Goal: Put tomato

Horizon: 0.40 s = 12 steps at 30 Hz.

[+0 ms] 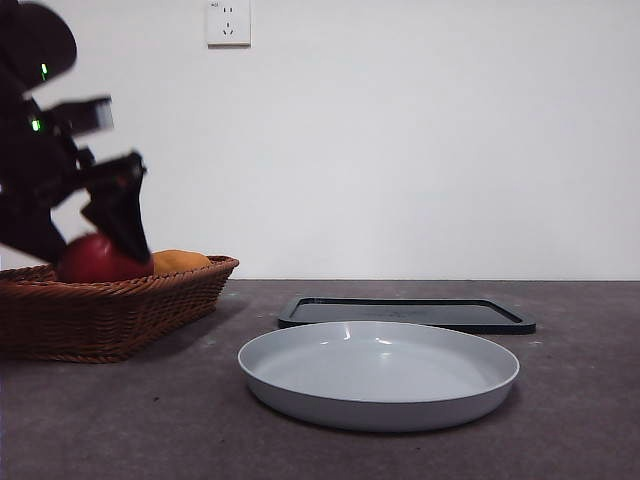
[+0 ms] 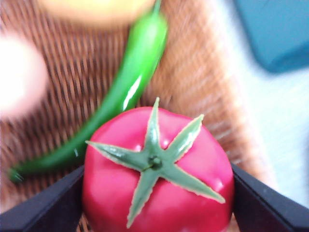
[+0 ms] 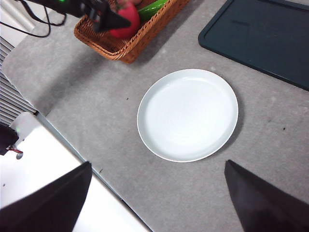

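Note:
The tomato is glossy red with a green star stem and sits between my left gripper's two black jaws, which press on its sides. In the front view the left gripper reaches down from the upper left onto the tomato, which shows just above the rim of the wicker basket. The right wrist view shows the same grip on the tomato from afar. My right gripper is open and empty, high above the table, off to the side of the grey plate.
In the basket lie a green pepper, an orange-yellow fruit and a pale pink fruit. The grey plate stands at the middle front. A flat dark tray lies behind it.

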Available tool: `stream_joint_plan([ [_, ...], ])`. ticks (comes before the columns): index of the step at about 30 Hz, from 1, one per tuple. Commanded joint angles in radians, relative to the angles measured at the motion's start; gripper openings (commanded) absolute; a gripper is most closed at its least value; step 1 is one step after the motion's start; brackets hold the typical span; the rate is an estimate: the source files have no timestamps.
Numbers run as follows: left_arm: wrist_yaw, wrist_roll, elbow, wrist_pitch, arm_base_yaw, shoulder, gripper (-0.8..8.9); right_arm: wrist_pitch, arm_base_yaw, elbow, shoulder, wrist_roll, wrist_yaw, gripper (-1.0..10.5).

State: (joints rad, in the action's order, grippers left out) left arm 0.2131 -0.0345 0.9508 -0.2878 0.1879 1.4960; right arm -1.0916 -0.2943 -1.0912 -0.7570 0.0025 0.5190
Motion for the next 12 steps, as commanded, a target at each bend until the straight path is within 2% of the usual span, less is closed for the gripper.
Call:
stream_joint_plan([
  [1, 0.044, 0.041, 0.026, 0.011, 0.007, -0.073, 3.31, 0.008, -0.005, -0.018, -0.006, -0.010, -0.003, 4.4],
  [6, 0.128, 0.063, 0.026, -0.011, 0.047, -0.189, 3.32, 0.013, -0.005, -0.018, -0.006, -0.011, -0.003, 4.4],
  [12, 0.129, 0.061, 0.026, -0.049, 0.206, -0.227, 3.32, 0.016, -0.005, -0.018, -0.006, -0.011, -0.003, 4.4],
])
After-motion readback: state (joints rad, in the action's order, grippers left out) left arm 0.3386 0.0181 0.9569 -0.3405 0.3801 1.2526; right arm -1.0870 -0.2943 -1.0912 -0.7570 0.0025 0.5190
